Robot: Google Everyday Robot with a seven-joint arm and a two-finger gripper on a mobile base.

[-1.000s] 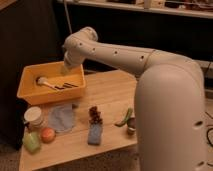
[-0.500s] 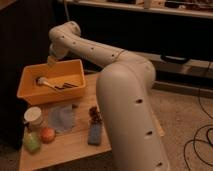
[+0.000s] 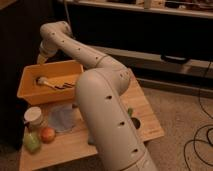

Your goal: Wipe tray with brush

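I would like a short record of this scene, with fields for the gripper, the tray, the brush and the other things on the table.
gripper: over the tray's far left corner, apart from the brush
tray: yellow-orange, on the left rear part of the wooden table
brush: lying inside the tray, knob to the left, dark bristles to the right
cloth: pale blue-grey, flat in front of the tray
other things: white cup, orange fruit, green fruit, front left
task state: brush not held
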